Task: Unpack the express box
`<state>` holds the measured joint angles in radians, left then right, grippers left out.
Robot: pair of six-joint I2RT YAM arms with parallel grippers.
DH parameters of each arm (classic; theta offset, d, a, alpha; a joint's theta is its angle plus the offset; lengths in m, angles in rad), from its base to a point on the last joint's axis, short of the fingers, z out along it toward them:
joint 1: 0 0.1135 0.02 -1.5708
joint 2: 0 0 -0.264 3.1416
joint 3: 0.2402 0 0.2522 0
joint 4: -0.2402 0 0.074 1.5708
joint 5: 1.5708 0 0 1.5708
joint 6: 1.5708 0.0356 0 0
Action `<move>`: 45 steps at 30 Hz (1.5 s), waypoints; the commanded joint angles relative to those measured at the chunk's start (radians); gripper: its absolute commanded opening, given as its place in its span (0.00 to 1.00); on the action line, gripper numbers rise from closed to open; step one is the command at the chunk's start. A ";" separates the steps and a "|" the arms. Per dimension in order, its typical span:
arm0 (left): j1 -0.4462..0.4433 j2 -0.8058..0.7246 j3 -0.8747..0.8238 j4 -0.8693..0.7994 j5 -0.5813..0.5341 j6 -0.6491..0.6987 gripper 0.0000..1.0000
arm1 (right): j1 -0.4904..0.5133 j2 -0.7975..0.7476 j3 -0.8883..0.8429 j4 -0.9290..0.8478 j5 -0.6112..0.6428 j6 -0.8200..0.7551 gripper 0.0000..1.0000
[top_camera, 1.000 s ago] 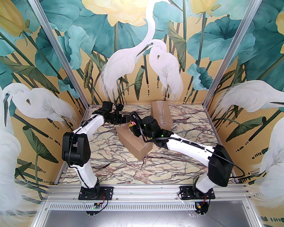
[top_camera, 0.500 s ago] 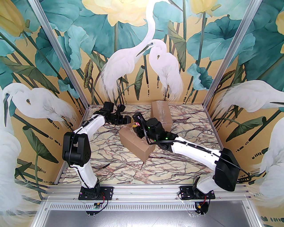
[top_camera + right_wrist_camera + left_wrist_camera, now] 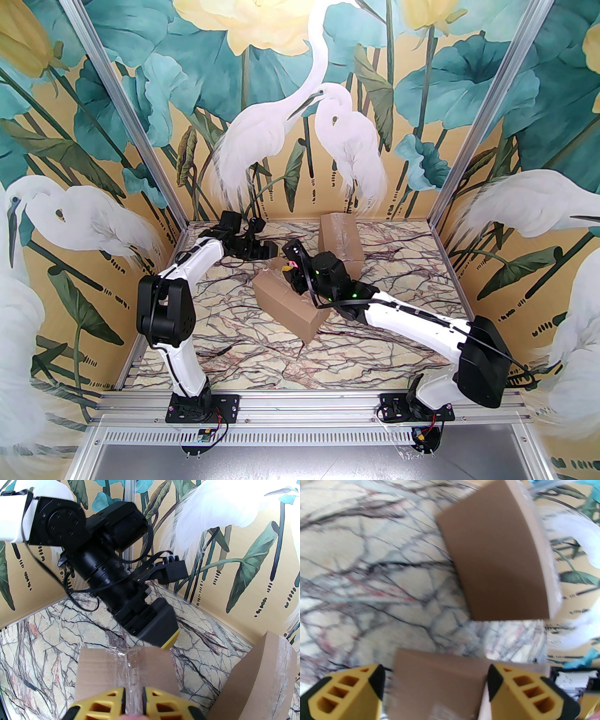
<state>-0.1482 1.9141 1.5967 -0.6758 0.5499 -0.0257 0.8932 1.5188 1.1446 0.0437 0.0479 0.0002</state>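
Marble (image 3: 262,356) spreads wide off the near edge of the box (image 3: 288,304).

My left arm (image 3: 194,262) rises from the table's (image 3: 234,356) near edge and folds inward close to the far edge. The left gripper (image 3: 434,684) points right, jaws wide apart. My right arm (image 3: 412,323) stretches low toward the centre, the right gripper (image 3: 133,699) with fingers drawn nearly together.
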 commanded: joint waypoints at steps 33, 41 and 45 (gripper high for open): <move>-0.123 -0.518 -0.416 0.212 -0.341 -0.125 0.99 | 0.012 0.104 0.070 -0.066 -0.024 -0.008 0.00; -0.143 -0.479 -0.534 0.369 -0.338 -0.135 0.99 | 0.012 0.100 0.063 -0.070 -0.025 -0.008 0.00; -0.144 -0.469 -0.567 0.474 -0.339 -0.139 1.00 | 0.012 0.096 0.054 -0.061 -0.030 -0.005 0.00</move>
<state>-0.2886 1.4368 1.0431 -0.3248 0.2314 -0.1658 0.9016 1.5917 1.2186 0.0261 0.0326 -0.0010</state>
